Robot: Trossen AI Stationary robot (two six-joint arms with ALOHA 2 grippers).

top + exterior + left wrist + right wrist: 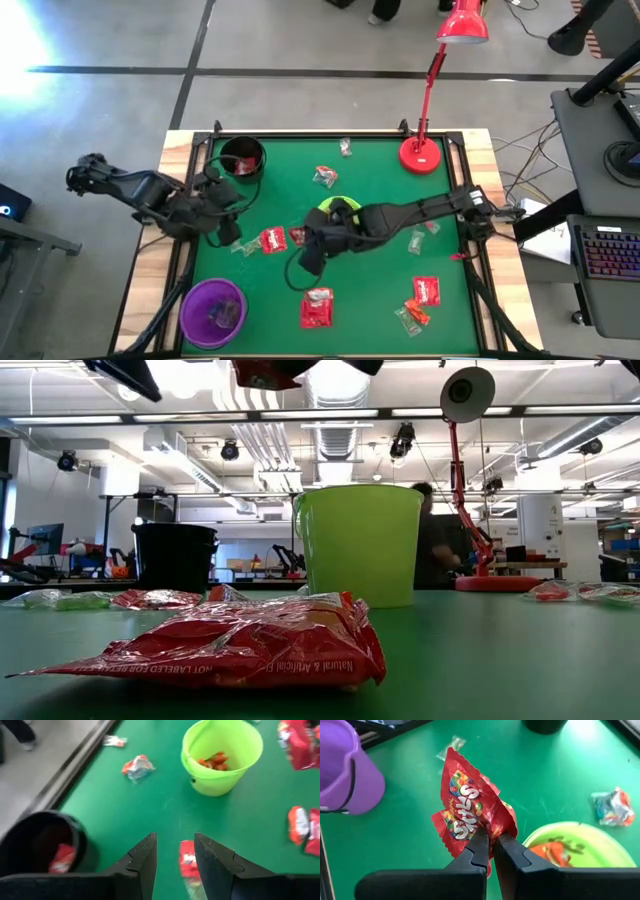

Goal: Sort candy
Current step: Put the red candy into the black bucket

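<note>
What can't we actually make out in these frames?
- Purple bowl contents: high view, too small to identify; right wrist view cuts the bowl at the edge.
- Black bowl: left wrist view shows one red packet; the rest is dark and blurred.
- Left gripper, jaws apart over a candy: contact not visible.
- Low view: a red packet up close blocks the table behind it.

The left gripper [175, 862] hangs over the desk's left side, fingers parted. The right gripper [492, 845], arm stretched toward the middle, is clamped tight.
</note>
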